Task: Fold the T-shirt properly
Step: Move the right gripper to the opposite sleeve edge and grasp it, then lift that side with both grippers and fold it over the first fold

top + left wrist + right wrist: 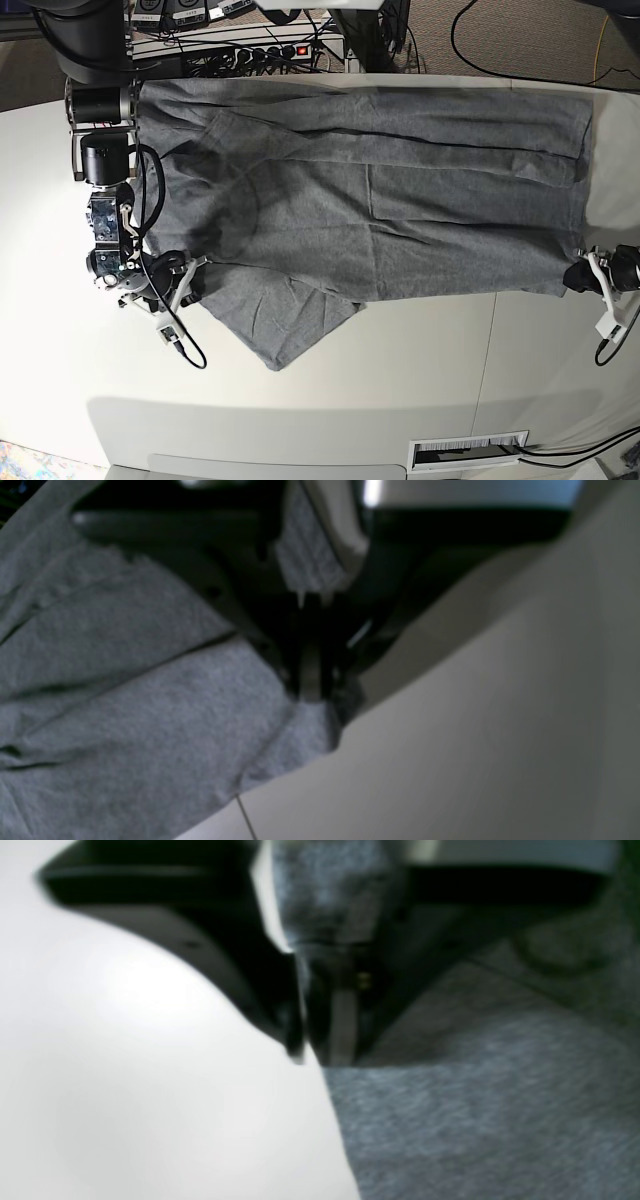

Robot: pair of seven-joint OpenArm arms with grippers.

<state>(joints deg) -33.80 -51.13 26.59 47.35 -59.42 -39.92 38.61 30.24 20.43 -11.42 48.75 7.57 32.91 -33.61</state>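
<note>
In the left wrist view the left hand (312, 690) sits at the centre of the frame with its dark fingers (280, 665) drawn together on a corner of the grey T-shirt (125, 695), the cloth bunching just below the tips and spreading out over the lower left of the frame, while the pale tabletop (475, 730) fills the lower right. In the right wrist view the right hand (320, 1050) has its fingers (280, 1015) still a little apart and closing, right at the edge of the T-shirt (475, 1120); a strip of grey fabric shows between them higher up, but the edge is not yet pinched. White tabletop (125, 1065) fills the left half of that frame. In the base view the T-shirt (400, 200) lies spread flat across the tabletop (400, 370), reaching from the left side to the right edge, one sleeve jutting toward the lower centre. The right hand (185, 275) is at the lower left edge of the cloth and the left hand (580, 275) at its lower right corner. Power strips and cables (250, 45) lie beyond the tabletop along the top of the frame.
</note>
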